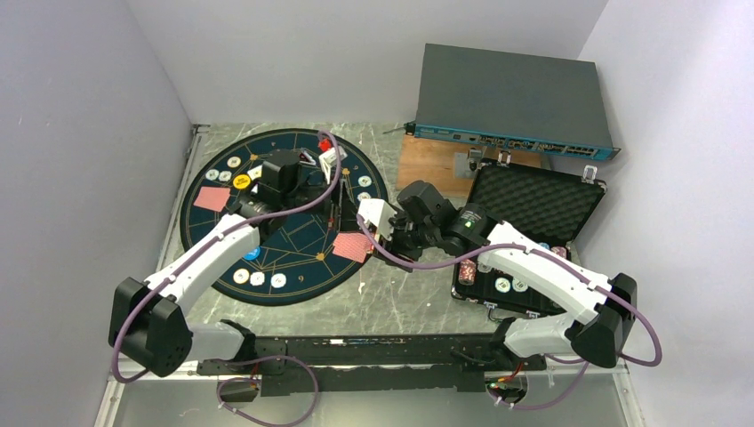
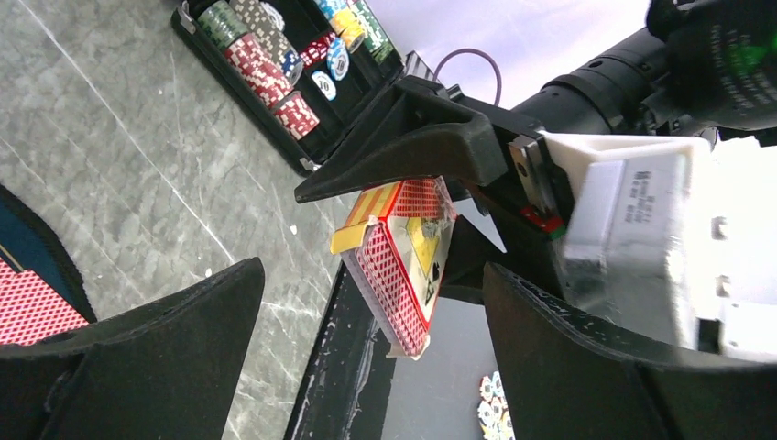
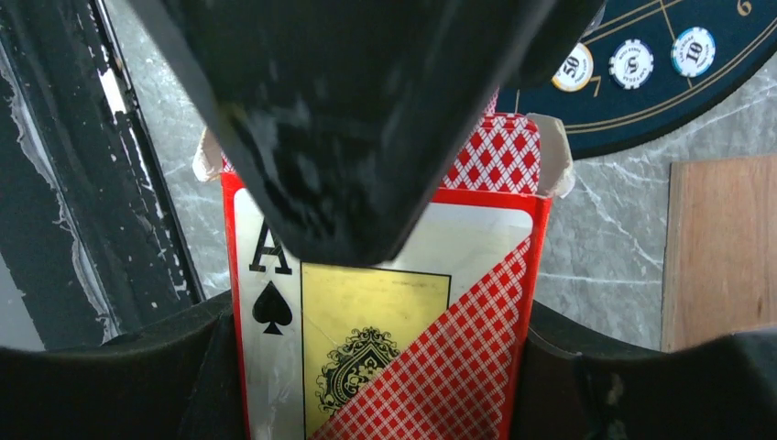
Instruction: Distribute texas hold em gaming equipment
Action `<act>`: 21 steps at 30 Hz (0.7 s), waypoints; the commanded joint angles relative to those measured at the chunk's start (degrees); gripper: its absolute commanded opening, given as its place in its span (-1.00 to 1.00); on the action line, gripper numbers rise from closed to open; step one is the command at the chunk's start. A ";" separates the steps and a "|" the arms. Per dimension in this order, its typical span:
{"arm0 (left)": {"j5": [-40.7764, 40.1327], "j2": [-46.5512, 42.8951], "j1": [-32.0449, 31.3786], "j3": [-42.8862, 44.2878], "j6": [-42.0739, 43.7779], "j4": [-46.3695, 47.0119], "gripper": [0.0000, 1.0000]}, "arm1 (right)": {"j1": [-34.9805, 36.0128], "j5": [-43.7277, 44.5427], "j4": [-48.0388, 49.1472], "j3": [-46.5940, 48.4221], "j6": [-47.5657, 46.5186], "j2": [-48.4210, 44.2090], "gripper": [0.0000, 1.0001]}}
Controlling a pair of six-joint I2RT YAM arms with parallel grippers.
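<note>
Mat (image 1: 302,267), round and navy, fills the nine o'clock half of the table. Whitish poker chips (image 1: 257,278) sit near its seven o'clock rim and a loose red-backed card (image 1: 212,197) lies toward its nine o'clock edge. Black case (image 1: 533,200) lies open at three o'clock, with more chips racked inside.

Over the mat's three o'clock edge the two arms meet. Right gripper (image 3: 366,293) is clamped across the narrow sides of a red card box (image 3: 458,367), held off the table. Its flapped mouth is open and red-backed playing cards (image 3: 499,151) show inside.

Left gripper (image 2: 366,357) is spread wide and grips nothing. In its wrist view the box hangs straight ahead between the fingers, apart from both. Its long axis runs roughly eight to two, mouth at eight. By my judgement, the left arm is the one placed to draw cards from that mouth.
</note>
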 commanded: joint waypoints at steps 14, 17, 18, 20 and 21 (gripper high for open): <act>-3.67 0.77 -0.06 -0.40 4.78 -8.27 0.18 | 0.45 0.22 2.67 1.25 0.39 -2.38 -1.00; -2.93 0.61 1.61 0.15 5.76 -8.66 0.14 | 0.46 0.15 2.42 0.96 0.30 -2.56 -1.00; -2.81 0.23 2.03 0.34 6.15 -8.65 0.13 | 0.46 0.13 2.35 0.87 0.27 -2.68 -1.00; -3.07 -1.26 2.30 0.81 8.43 -8.72 0.12 | 0.46 0.13 2.22 0.63 0.30 -2.83 -1.00; -3.87 -2.18 2.15 1.01 9.87 -8.77 0.13 | 0.46 0.13 2.22 0.48 0.30 -2.83 -1.00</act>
